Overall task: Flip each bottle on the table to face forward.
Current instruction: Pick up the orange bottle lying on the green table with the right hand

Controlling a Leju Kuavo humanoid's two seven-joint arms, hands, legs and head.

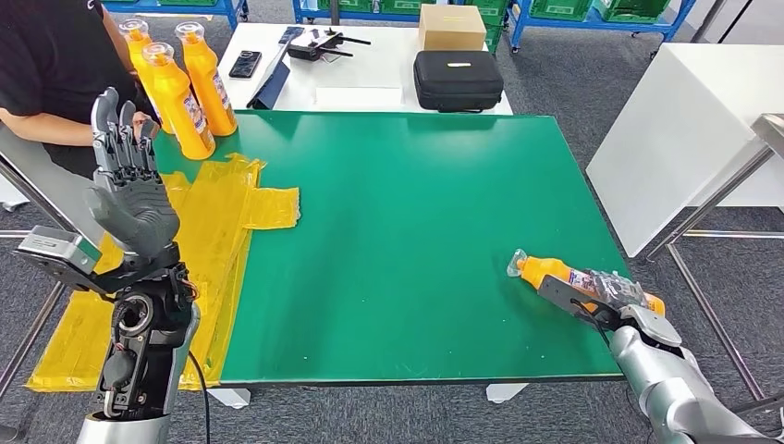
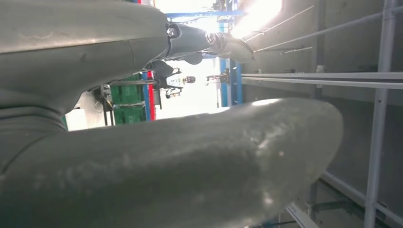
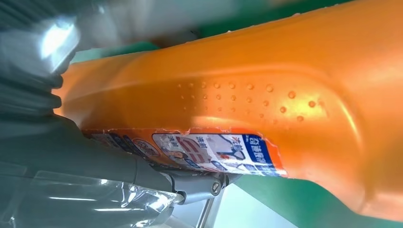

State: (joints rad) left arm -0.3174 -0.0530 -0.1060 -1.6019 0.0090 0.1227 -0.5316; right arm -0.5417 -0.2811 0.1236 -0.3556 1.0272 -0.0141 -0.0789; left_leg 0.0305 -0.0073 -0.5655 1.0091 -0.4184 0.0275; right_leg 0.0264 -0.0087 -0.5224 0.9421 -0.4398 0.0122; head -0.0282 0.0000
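An orange bottle (image 1: 545,271) with a clear cap is held on its side above the green table (image 1: 416,213), near the front right corner. My right hand (image 1: 606,294) grips its body; up close the right wrist view shows the bottle (image 3: 266,90) with its torn label against my fingers (image 3: 95,166). Three more orange bottles (image 1: 180,97) stand upright at the table's far left corner. My left hand (image 1: 129,190) is raised beside them with fingers straight up and apart, holding nothing. The grey thumb (image 2: 190,171) looms large in the left wrist view.
A person in black (image 1: 46,65) stands at the far left, one hand by the standing bottles. Yellow plastic sheets (image 1: 222,213) cover the table's left side. Behind is a white table (image 1: 361,55) with a black case (image 1: 457,79) and a cardboard box (image 1: 451,26).
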